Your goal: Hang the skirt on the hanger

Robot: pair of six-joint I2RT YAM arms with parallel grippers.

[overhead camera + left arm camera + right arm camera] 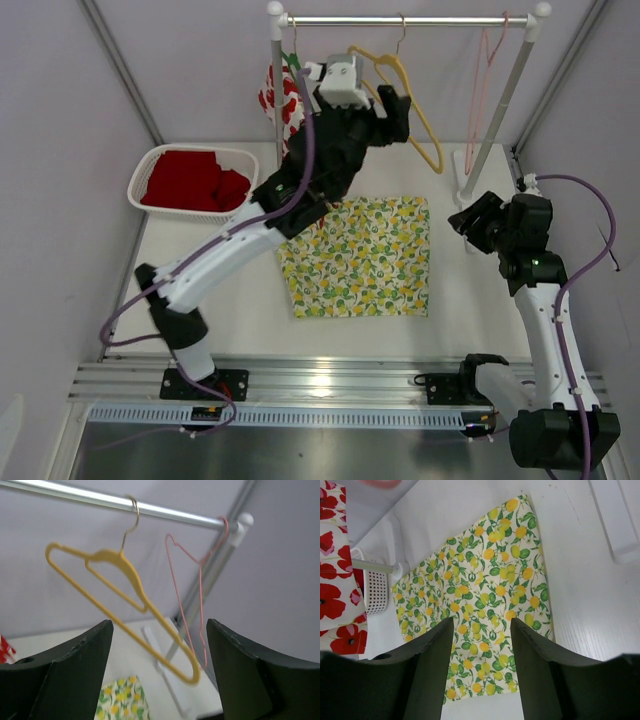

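Observation:
The lemon-print skirt (365, 258) lies flat on the white table, also seen in the right wrist view (485, 580). A yellow hanger (405, 95) hangs tilted from the rail (400, 20). My left gripper (398, 108) is raised beside it and open. In the left wrist view the hanger (107, 556) hangs just ahead of the open left gripper (159, 625), its lower end showing between the fingers, untouched. My right gripper (462, 222) hovers by the skirt's right edge. It is open (481, 621) with nothing between its fingers.
A thin pink wire hanger (487, 60) hangs further right on the rail (200, 570). A red poppy-print garment (280, 95) hangs at the rail's left end. A white basket (150, 165) with red cloth sits at the back left. The rack's right post (500, 110) stands behind the right arm.

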